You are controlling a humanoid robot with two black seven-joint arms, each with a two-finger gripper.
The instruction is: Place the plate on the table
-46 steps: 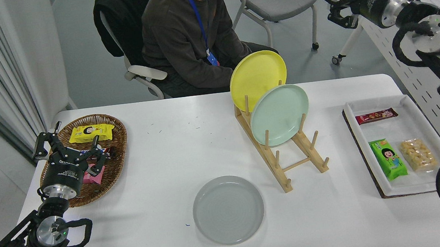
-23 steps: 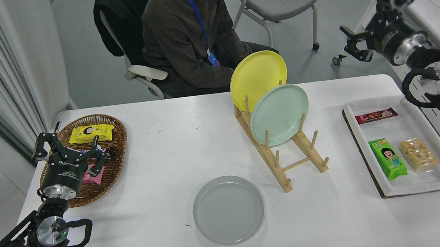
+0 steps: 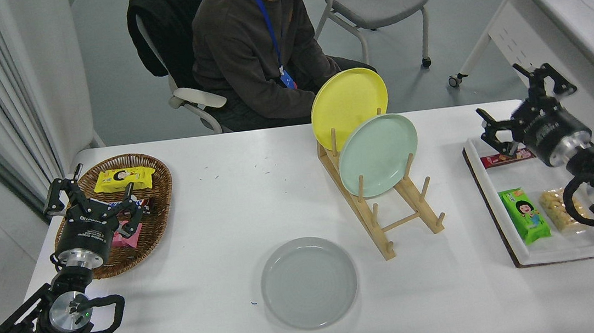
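Observation:
The pale grey plate [image 3: 309,282] lies flat on the white table [image 3: 235,206], near the front middle, with nothing touching it. My right gripper [image 3: 526,104] is open and empty above the far end of the white tray, far to the right of the plate. My left gripper [image 3: 89,191] is open and empty, parked at the lower left over the wicker basket.
A wooden rack [image 3: 390,217] holds a yellow plate [image 3: 348,100] and a mint green plate [image 3: 378,153] upright. A wicker basket [image 3: 160,203] with snacks is at the left, a white tray [image 3: 559,249] with snacks at the right. A person [image 3: 251,50] sits at the far side.
My right arm has come down from high at the upper right and now hovers over the white tray. The grey plate and the left arm have not moved.

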